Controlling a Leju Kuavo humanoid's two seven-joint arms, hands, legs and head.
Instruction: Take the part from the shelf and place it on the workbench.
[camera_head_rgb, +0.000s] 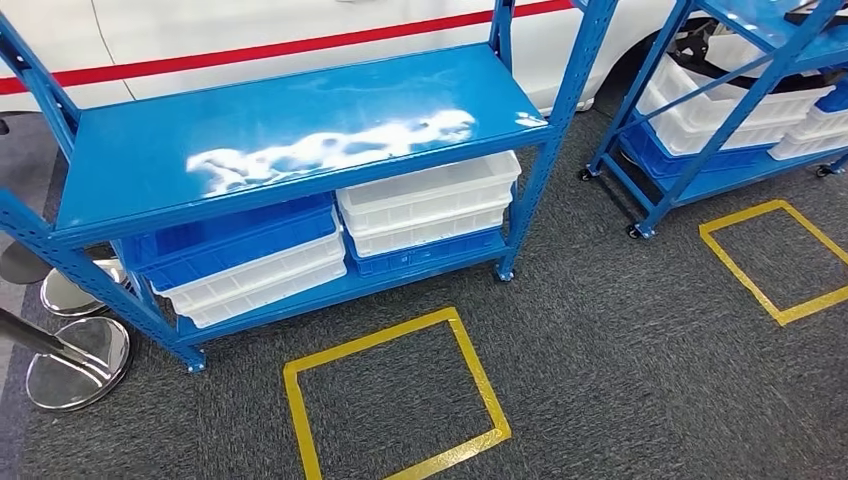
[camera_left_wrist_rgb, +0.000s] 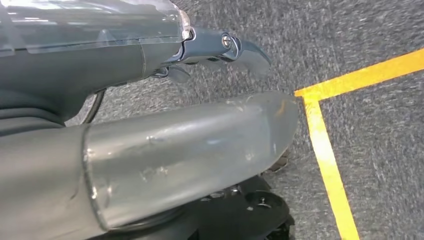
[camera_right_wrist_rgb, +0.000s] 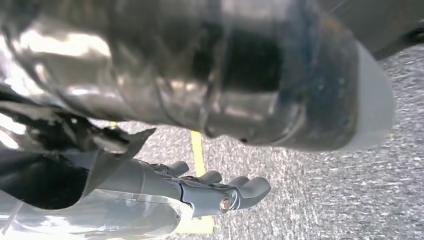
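A: Second blue shelf (camera_head_rgb: 720, 110) runs off the head view's right edge; bin contents unreadable.
B: Noted. Left hand (camera_left_wrist_rgb: 220, 50) mostly hidden behind its cover, fingertips blurred; hold cannot be told.

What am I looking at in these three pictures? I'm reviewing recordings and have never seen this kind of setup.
This is a two-legged humanoid robot with two arms ending in fingered hands. The wide picture comes from a camera high on its body, looking down at a blue shelf rack. The rack's top shelf is bare; its lower shelf holds white crates and blue crates. A yellow taped square marks the grey carpet in front.

The other two pictures come from cameras at the wrists, turned sideways, with the arms hanging over the floor. One shows the left hand, the other the right hand. Neither holds anything. No part has been picked up yet.
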